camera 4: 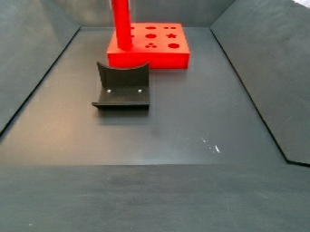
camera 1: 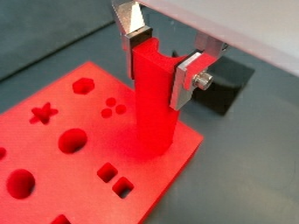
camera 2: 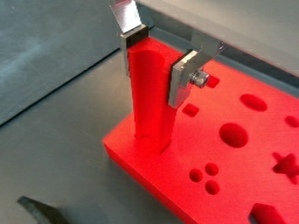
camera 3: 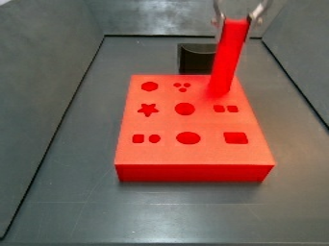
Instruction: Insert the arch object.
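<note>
The arch object (camera 1: 153, 101) is a long bright red bar with a curved notch at its top end. It stands upright with its lower end on the flat red board (camera 1: 70, 157), near a corner of the board. It also shows in a wrist view (camera 2: 152, 92) and in both side views (camera 3: 226, 56) (camera 4: 121, 16). My gripper (camera 1: 160, 59) is shut on the bar's upper end, silver fingers (camera 1: 186, 79) on both sides. The gripper also shows in a wrist view (camera 2: 160, 59). The bar's lower tip is hidden where it meets the board.
The red board (camera 3: 193, 130) has several shaped cutouts: star, hexagon, circles, squares. A dark grey block (camera 3: 195, 58) sits just behind the board. The dark fixture (camera 4: 122, 86) stands on the floor in front of the board. Sloped grey walls enclose the floor.
</note>
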Available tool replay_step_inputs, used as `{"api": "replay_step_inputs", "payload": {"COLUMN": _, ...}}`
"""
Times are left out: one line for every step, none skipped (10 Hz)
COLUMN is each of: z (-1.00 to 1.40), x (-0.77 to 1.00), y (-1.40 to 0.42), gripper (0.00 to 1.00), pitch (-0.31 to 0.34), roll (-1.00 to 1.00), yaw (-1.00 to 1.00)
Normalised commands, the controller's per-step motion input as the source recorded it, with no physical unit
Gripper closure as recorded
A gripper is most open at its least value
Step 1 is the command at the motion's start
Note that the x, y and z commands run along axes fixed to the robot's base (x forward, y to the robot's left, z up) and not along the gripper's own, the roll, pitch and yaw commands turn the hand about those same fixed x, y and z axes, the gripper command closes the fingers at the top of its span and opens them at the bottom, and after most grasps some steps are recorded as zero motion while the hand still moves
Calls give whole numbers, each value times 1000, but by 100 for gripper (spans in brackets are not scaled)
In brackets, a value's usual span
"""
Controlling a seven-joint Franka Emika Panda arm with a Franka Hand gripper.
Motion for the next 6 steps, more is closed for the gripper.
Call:
{"api": "replay_step_inputs", "payload": {"z": -949, "x": 123, "y": 0, "gripper": 100, "pitch": -107, "roll": 73, "yaw": -80}}
{"api": "replay_step_inputs", "payload": {"z": -754, "x": 89, "y": 0, "gripper": 100, "pitch": -76, "roll": 100, "yaw": -106}}
{"api": "replay_step_inputs", "payload": {"z": -563, "x": 0, "y": 0, "gripper": 100, "pitch": 0, "roll": 140, "yaw": -134}}
{"api": "replay_step_inputs", "payload": {"z": -534, "x": -77, "y": 0, "gripper": 100, "pitch": 0, "roll": 164, "yaw": -183}}
{"api": "replay_step_inputs", "payload": {"z": 0, "x": 0, "y": 20, "gripper": 100, "pitch": 0, "roll": -19, "yaw": 0}}
{"api": "replay_step_inputs", "payload": {"z": 0, "x": 0, "y": 0, "gripper": 100, "pitch": 0, "roll": 0, "yaw": 0}}
